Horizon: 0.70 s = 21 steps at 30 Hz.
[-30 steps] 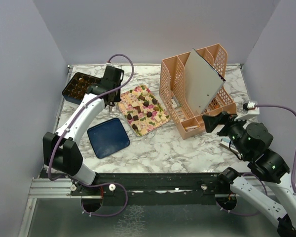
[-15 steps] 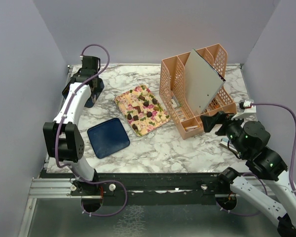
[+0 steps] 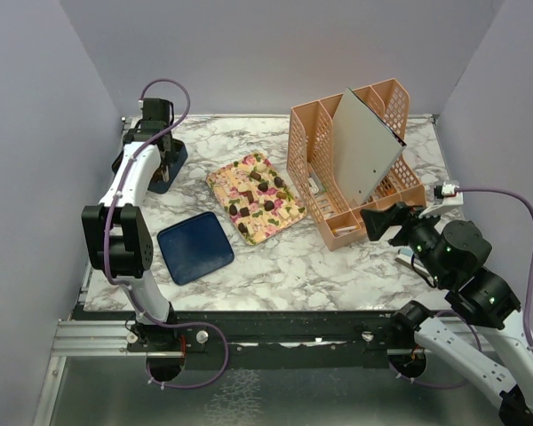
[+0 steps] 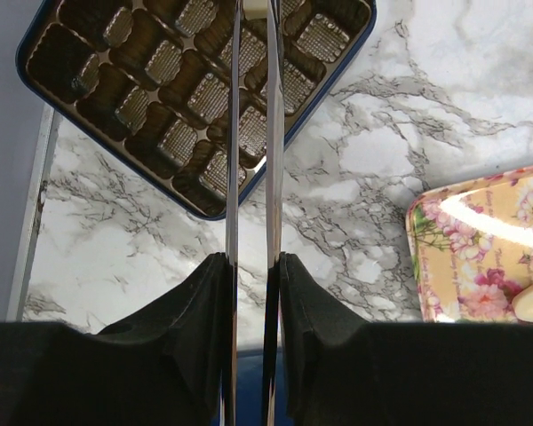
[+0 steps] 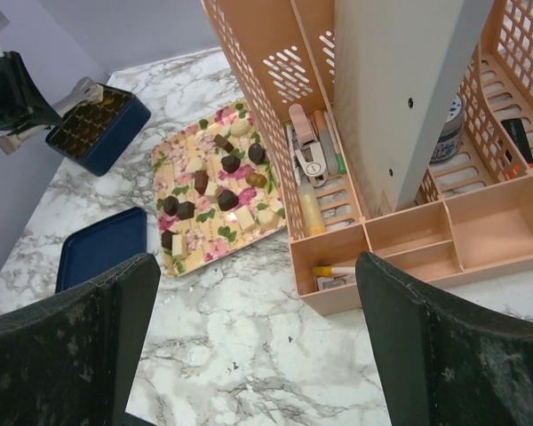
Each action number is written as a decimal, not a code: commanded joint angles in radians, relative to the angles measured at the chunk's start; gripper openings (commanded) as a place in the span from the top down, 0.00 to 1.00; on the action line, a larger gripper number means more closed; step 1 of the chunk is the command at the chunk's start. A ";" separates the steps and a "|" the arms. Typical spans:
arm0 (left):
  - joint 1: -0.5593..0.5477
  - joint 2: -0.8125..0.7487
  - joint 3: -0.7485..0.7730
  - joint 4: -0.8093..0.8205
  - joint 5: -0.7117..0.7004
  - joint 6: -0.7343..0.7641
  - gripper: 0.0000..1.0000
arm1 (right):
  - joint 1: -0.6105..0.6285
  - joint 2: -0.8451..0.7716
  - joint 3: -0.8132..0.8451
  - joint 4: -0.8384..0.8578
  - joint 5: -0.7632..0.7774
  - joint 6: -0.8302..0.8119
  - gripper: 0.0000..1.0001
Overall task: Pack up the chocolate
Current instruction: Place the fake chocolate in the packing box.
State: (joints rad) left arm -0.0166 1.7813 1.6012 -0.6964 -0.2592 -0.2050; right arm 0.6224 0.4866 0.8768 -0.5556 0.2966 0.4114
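The chocolate (image 5: pixel 227 200) lay on the floral tray (image 3: pixel 231 182), dark brown pieces scattered among cream and tan ones across its flowered face. One more pale piece showed at the tray's corner in my left wrist view.

My left gripper (image 4: pixel 253 18) was out beyond the tray's far-left side, well apart from it, poised over the dark blue box (image 5: pixel 115 140). Its two thin metal blades (image 4: pixel 234 133) ran almost parallel with only a narrow slit between them. Their tips reached over the box's gridded insert (image 4: pixel 160 106). At the very tips a cream piece (image 4: pixel 254 7) seemed to be nipped between the blades, though the edge of that view cut most of it off.

A dark blue lid (image 3: pixel 195 247) lay flat just beside the tray's near-left edge. The peach organizer (image 3: pixel 315 169) stood just beside the tray's right edge, with a grey board (image 3: pixel 364 151) leaning tilted inside it.

My right gripper (image 5: pixel 256 266) hung to the right of the tray, past the organizer's near corner. Its dark fingers were spread wide and gripped nothing, and they faced back toward the tray. Tray, box, lid and organizer all rested on the marble table (image 3: pixel 293 266).
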 commanded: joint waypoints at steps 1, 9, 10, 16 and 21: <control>0.007 0.023 0.035 0.055 0.023 0.003 0.68 | 0.003 -0.012 0.000 -0.001 -0.030 0.011 0.03; 0.007 0.057 0.041 0.069 0.021 0.017 0.68 | 0.002 -0.036 -0.001 -0.010 -0.025 0.039 0.03; 0.007 0.064 0.046 0.069 0.020 0.019 0.68 | 0.002 -0.038 -0.001 -0.010 -0.026 0.040 0.03; 0.033 0.099 0.056 0.072 0.021 0.028 0.68 | 0.002 -0.043 0.001 -0.011 -0.019 0.033 0.03; 0.033 0.110 0.067 0.072 0.026 0.029 0.63 | 0.002 -0.043 0.009 -0.018 -0.015 0.028 0.03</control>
State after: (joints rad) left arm 0.0154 1.8839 1.6287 -0.6445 -0.2432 -0.1890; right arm 0.6224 0.4522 0.8768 -0.5587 0.2901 0.4442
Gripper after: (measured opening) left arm 0.340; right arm 0.970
